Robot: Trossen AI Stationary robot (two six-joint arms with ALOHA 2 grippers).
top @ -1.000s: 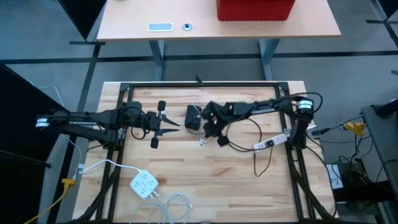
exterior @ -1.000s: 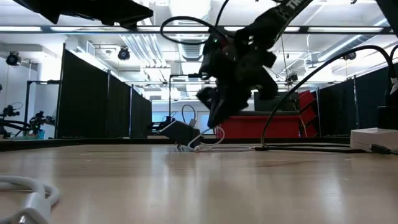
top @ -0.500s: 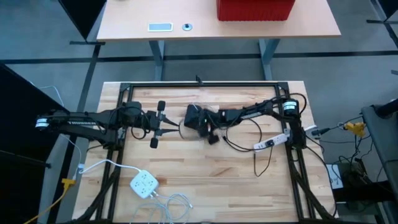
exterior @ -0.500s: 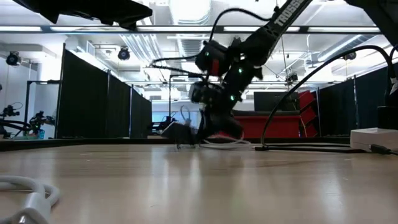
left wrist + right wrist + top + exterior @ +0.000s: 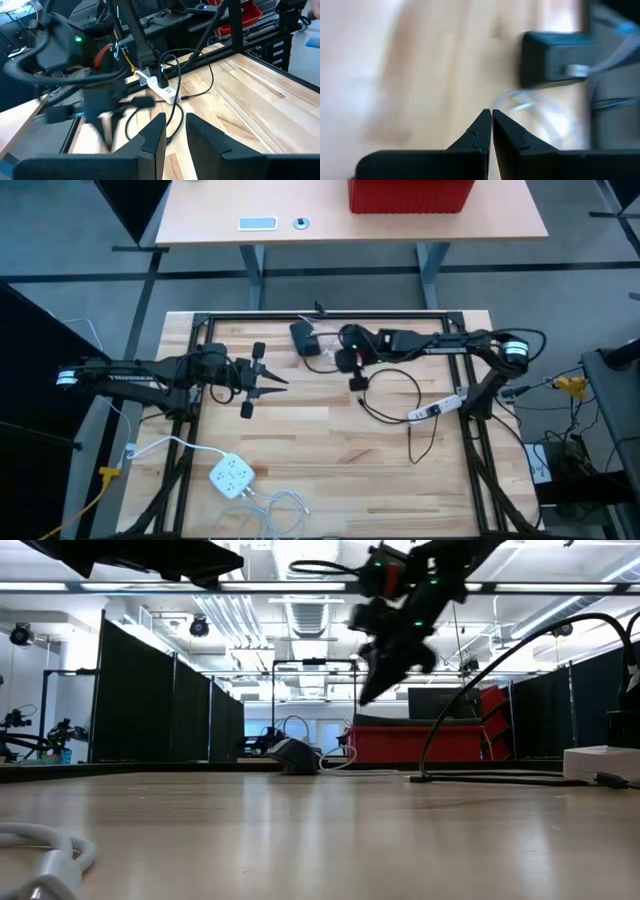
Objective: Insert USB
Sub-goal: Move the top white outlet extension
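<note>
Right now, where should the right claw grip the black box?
Probably the black box across its two long sides, from above, at the end away from its white cable; it lies flat, and the plug fills the other end.

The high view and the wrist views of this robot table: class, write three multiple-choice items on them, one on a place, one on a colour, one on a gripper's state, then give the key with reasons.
1. Where does the black adapter box lie?
A. near the table's far edge
B. beside the white hub
C. on the floor

2. What colour is the multi-port hub at the near left of the table?
A. red
B. white
C. black

3. How does the right gripper stand?
A. wide open
B. shut on a cable
C. shut, holding nothing

Key: 1 A, it sits by the far frame bar; 2 B, it shows white on the wood; 3 C, the tips meet with nothing between.
</note>
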